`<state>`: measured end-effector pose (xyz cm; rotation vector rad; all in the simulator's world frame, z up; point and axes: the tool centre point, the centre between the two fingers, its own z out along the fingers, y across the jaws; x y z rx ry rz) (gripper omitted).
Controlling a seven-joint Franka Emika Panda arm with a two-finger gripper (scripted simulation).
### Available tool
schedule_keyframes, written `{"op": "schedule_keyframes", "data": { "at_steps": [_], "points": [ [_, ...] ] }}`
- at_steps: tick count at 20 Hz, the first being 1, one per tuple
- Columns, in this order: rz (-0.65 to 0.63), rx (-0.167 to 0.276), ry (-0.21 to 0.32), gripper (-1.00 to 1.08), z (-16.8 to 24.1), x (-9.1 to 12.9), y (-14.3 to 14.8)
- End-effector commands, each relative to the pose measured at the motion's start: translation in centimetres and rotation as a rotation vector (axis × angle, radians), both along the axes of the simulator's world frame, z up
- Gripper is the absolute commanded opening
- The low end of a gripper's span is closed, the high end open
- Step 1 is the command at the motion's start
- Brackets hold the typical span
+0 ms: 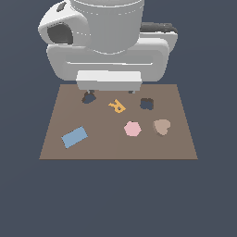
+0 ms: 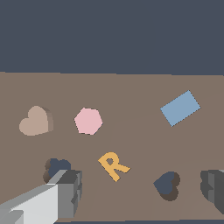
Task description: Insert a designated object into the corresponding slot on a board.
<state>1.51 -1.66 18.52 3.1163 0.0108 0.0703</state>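
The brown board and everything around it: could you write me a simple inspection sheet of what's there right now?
Surface: flat brown board on a plain dark ground.
Job's things: tan heart piece lies loose on the board beside the pink hexagon; dark heart-shaped slot is unfilled, near the board's far edge under the arm.
Clutter: orange letter R, blue rectangle, and a second squarish notched hole.
Grippers: gripper hangs above the far edge, fingers apart, holding nothing.
Cables: nothing seen.
Surroundings: nothing seen beyond the dark ground.
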Motion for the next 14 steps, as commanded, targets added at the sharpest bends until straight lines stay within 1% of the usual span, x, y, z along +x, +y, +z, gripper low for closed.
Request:
{"op": "schedule_keyframes", "data": {
  "at_steps": [1,7,10,14],
  "points": [
    [0.0,0.0,0.0,1.0,0.0,0.0,0.0],
    [0.01,0.002,0.003,1.0,-1.0,0.3,1.2],
    [0.023,0.004,0.008,1.0,-2.2,0.7,2.6],
    [0.047,0.008,0.015,1.0,-4.5,1.3,5.3]
  ]
}}
